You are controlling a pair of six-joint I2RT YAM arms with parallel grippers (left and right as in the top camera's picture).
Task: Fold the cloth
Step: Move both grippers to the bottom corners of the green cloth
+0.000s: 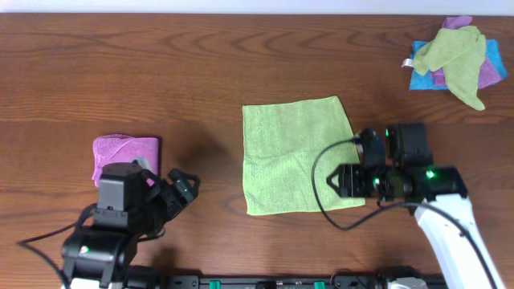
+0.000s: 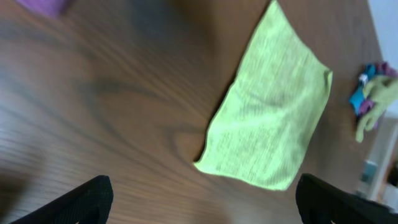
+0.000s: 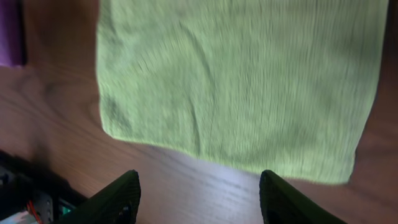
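Observation:
The lime-green cloth [image 1: 299,156] lies spread flat in the middle of the table. In the right wrist view the cloth [image 3: 239,81] fills the upper part, its near edge just ahead of the fingertips. My right gripper [image 1: 336,183] hovers at the cloth's right edge near the front corner. The right gripper [image 3: 199,196] stands open, with only bare wood between its fingers. My left gripper [image 1: 183,186] is well left of the cloth, wide open and empty. In the left wrist view the left gripper [image 2: 205,202] points toward the cloth [image 2: 267,118], which lies some way ahead.
A folded pink-purple cloth [image 1: 124,148] lies at the left, just behind the left arm. A pile of blue, purple and olive-green cloths [image 1: 454,60] sits at the far right corner. Black fixtures run along the table's front edge [image 1: 265,281].

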